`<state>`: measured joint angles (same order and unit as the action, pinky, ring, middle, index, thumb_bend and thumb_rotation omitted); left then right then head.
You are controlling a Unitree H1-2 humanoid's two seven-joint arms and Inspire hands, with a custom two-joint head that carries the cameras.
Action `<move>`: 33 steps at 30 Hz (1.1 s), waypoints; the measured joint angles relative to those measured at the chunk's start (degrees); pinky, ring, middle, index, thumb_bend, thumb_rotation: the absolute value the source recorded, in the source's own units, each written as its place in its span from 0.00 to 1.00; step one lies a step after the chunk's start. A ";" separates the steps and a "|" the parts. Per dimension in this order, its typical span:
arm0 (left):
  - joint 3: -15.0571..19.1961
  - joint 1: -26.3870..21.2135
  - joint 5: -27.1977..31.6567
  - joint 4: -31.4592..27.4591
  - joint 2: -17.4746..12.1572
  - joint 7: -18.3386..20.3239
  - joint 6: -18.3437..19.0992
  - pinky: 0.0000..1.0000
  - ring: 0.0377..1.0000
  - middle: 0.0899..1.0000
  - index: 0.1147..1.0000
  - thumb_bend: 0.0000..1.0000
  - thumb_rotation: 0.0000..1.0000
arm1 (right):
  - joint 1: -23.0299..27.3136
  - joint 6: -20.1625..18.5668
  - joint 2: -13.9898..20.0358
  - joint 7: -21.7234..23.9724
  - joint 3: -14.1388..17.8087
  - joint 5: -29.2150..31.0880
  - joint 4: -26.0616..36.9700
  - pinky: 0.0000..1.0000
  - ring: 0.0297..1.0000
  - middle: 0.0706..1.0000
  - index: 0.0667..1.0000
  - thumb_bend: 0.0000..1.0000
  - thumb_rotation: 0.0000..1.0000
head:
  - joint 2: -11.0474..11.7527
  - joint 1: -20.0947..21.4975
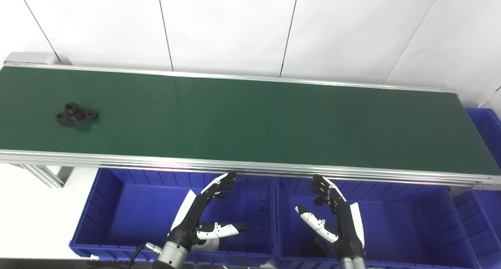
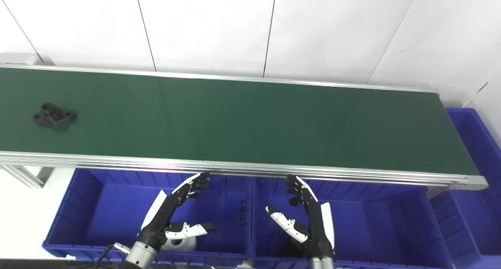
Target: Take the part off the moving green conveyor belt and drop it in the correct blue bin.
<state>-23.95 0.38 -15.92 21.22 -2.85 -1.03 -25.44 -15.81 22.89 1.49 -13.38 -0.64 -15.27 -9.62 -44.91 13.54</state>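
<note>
Part (image 1: 76, 114): a black piece with a raised hub and flat ears, lying on the green conveyor belt (image 1: 250, 120) far toward its left end, roughly midway between the far and near rails. Nothing touches it.

My left hand (image 1: 203, 214): released, fingers spread and pointing up toward the belt's near rail, thumb stretched out to the right. It holds nothing. It hovers over the left blue bin (image 1: 117, 206), well apart from the part and to the right of it.

My right hand (image 1: 334, 216): likewise released, fingers apart and raised toward the rail, thumb reaching left. Empty. It hovers over the middle blue bin (image 1: 411, 218).

The two palms face each other across the wall shared by these two bins, which sit side by side below the near edge of the belt.

A white rounded object (image 2: 180, 243) lies in the left bin just under my left hand; what it is I cannot tell.

A third blue bin (image 1: 487, 128) stands past the right end of the belt.

White panelled wall (image 1: 235, 26) behind the belt.
</note>
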 measured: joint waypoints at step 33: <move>-0.68 -0.04 -0.04 1.42 0.74 -0.20 -0.01 0.74 0.82 0.85 0.85 0.69 0.45 | -0.15 0.01 1.09 0.60 0.04 0.01 -0.46 0.72 0.76 0.77 0.80 0.69 0.47 | 3.69 -11.68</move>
<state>-24.62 0.34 -15.96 22.64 -2.11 -1.23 -25.45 -15.96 22.90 2.57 -12.78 -0.61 -15.27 -10.08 -41.23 1.86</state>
